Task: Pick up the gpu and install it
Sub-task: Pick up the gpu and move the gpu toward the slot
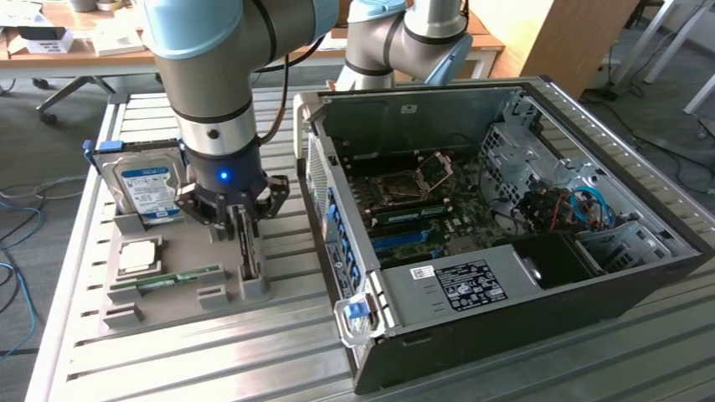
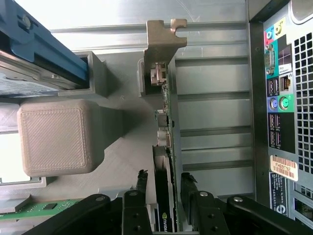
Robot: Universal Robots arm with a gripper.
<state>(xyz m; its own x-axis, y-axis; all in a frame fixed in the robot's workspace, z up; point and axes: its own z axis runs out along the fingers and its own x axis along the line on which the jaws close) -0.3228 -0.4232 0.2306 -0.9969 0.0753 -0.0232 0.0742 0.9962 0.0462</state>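
The gpu (image 1: 248, 249) stands on edge in a slot of the grey holder tray (image 1: 179, 311), at the exterior view's left of the open computer case (image 1: 625, 276). My gripper (image 1: 239, 219) is lowered straight over it. In the wrist view the gpu (image 2: 165, 110) runs edge-on, its metal bracket at the far end, and passes between my gripper (image 2: 165, 180). One black finger stands on each side of the card, with a narrow gap showing on one side. The gripper is open around the card, and the card still rests in its holder.
On the same tray are a silver hard drive (image 1: 147, 188) standing upright, a processor chip (image 1: 140, 254) and a green memory stick (image 1: 167, 280). The case lies on its side with the motherboard (image 1: 414, 222) exposed. Its rear ports (image 2: 281, 98) are close beside the holder.
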